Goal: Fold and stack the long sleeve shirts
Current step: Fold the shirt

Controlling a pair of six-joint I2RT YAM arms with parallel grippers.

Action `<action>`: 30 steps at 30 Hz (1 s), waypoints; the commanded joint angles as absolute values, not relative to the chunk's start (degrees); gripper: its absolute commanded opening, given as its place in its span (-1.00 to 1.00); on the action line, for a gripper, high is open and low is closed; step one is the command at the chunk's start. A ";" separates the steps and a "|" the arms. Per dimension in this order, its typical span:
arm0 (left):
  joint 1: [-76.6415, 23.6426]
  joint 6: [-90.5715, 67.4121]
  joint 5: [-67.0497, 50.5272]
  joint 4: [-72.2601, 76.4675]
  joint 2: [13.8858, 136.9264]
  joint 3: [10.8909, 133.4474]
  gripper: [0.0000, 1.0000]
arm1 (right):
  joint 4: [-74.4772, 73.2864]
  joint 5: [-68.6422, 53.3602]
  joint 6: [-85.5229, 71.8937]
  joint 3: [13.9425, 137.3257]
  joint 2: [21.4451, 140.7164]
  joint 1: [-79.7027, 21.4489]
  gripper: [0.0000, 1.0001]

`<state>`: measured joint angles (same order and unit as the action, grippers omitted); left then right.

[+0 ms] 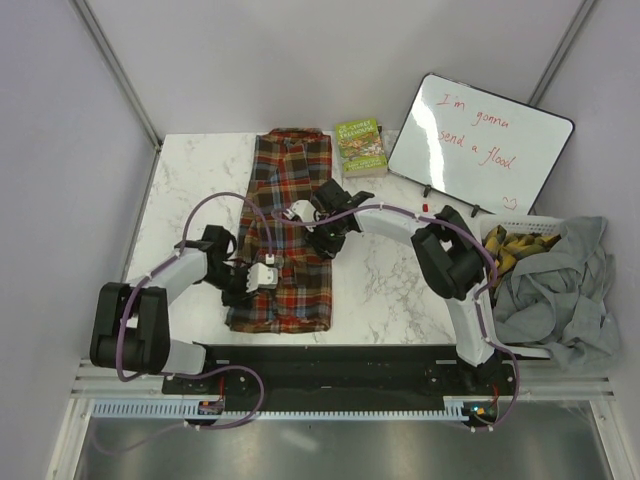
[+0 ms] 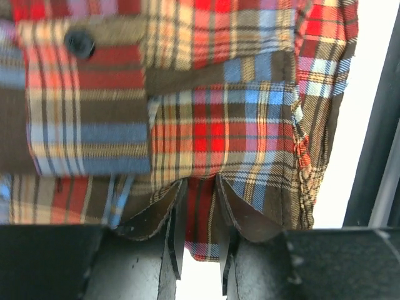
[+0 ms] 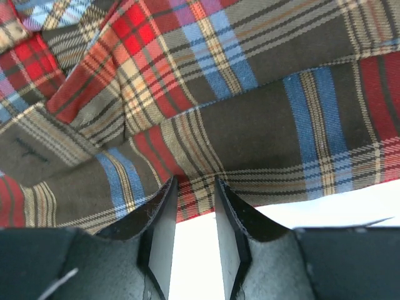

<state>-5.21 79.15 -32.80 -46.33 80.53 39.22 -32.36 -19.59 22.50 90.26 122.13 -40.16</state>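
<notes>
A plaid long sleeve shirt [image 1: 290, 160] in red, brown and blue lies folded into a long strip down the middle of the table. My left gripper [image 1: 262, 275] is at its left edge near the lower end. In the left wrist view its jaws stand narrowly apart [image 2: 199, 187] with a red strip of the shirt's [image 2: 212, 125] hem between them. My right gripper [image 1: 298, 213] reaches to the shirt's right edge at mid-length. Its jaws are also narrowly apart [image 3: 195, 184], straddling the hem of the shirt [image 3: 250, 125], and white table shows below.
A green book [image 1: 360, 146] and a leaning whiteboard [image 1: 480, 145] stand at the back right. A white basket [image 1: 535, 222] with yellow-dark cloth sits at the right edge. A grey garment [image 1: 560, 290] is heaped over the basket. White walls enclose the table.
</notes>
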 commanded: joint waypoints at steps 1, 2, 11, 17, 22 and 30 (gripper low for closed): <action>-10.98 73.84 -31.72 -42.89 79.37 36.65 -0.38 | -33.65 -17.22 24.87 92.28 123.75 -37.88 -0.22; -11.60 71.48 -32.16 -42.46 78.84 36.74 -0.38 | -34.36 -18.36 25.13 93.16 122.88 -37.71 -0.21; -4.31 70.14 -47.27 -54.22 66.99 52.01 0.29 | -30.52 -23.56 26.37 87.21 101.48 -37.97 0.32; -3.25 74.61 -60.08 -54.84 56.27 53.89 0.84 | -16.80 -27.59 28.30 79.90 89.05 -38.58 0.96; -3.34 95.87 -58.38 -60.71 49.67 46.69 0.98 | -28.19 -32.90 44.88 77.02 87.72 -41.82 0.96; 2.54 112.83 -45.45 -68.02 60.10 39.72 0.61 | -21.90 -24.88 69.16 47.56 79.28 -54.04 0.86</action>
<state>0.62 99.46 -50.33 -63.13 53.82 38.87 -22.94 -26.70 55.00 55.48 83.29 -50.24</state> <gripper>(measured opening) 0.867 0.949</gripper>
